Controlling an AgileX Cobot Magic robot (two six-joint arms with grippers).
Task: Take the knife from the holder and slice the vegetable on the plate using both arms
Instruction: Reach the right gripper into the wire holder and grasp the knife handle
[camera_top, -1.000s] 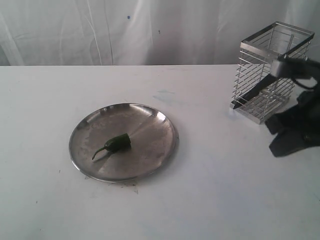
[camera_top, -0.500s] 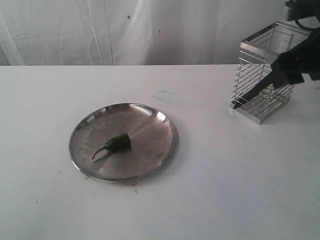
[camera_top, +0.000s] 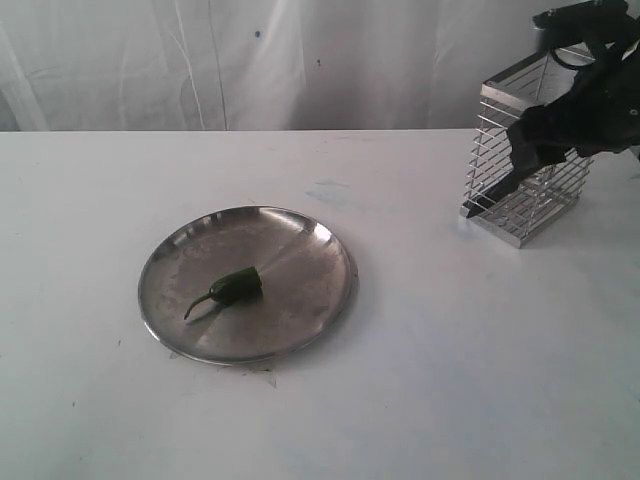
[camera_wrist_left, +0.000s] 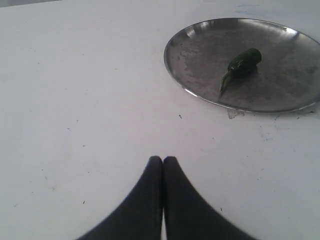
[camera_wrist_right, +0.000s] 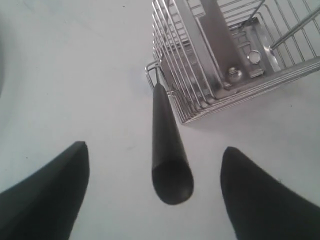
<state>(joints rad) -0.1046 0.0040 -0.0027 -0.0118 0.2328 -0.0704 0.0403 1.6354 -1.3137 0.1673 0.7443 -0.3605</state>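
— Where is the knife (camera_wrist_right: 167, 140) to be found?
— It is seen leaning at the holder (camera_top: 492, 150), which stands far right on the table (camera_top: 450, 380) in the exterior view. Its long axis is slanted. The tip is set low at the holder's bottom corner on the plate's side, and the handle rises up and to the right, away from the plate (camera_top: 300, 250).
— Is it gripped?
— No contact is shown. In the right wrist view the butt of the handle is pointed toward the camera. It lies between the fingers (camera_wrist_right: 50, 195) of the right gripper (camera_wrist_right: 153, 150), which are spread wide, with a gap left on either side.
— And the vegetable (camera_top: 238, 285)?
— It is laid on the plate, a little left of the middle. Its length runs on a diagonal in the exterior view, with the thin curved stem turned down and to the left and the blunt end up and to the right.
— What is made of the left gripper (camera_wrist_left: 163, 159)?
— It is held above bare table, well apart from the plate. Its two fingers are pressed together with nothing between them
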